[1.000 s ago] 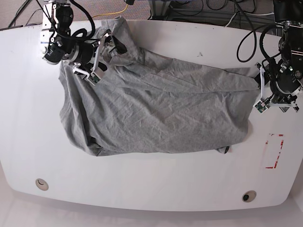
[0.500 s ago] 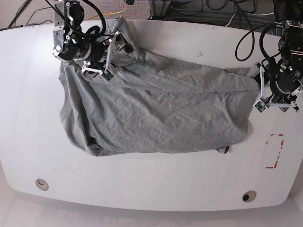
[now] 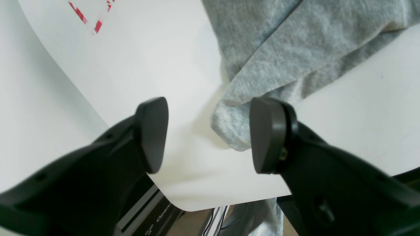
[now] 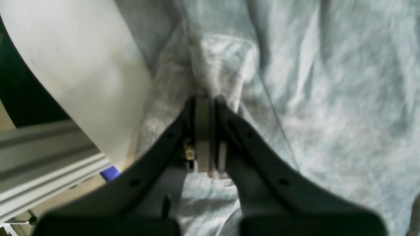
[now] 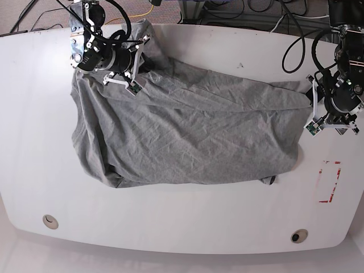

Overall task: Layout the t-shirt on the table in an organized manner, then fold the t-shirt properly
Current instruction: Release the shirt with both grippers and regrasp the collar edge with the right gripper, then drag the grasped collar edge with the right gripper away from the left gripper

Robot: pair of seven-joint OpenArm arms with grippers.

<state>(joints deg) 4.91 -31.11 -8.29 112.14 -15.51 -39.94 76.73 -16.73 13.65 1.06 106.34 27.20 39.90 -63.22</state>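
Right gripper (image 4: 204, 108) moved tableward, now pinching t-shirt (image 5: 187, 131) (far corner).

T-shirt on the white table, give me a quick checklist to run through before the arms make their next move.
1. Right end effector shut on a fold of the t-shirt: ok.
2. Left end effector open, with a t-shirt corner lying on the table below it: ok, not yet gripped.
3. T-shirt laid flat and organized: not ok, it is bunched and wrinkled.
4. All fabric on the table: cannot tell, the far edge near the right end effector is hidden.
5. Collar and lettering located: cannot tell, neither shows.
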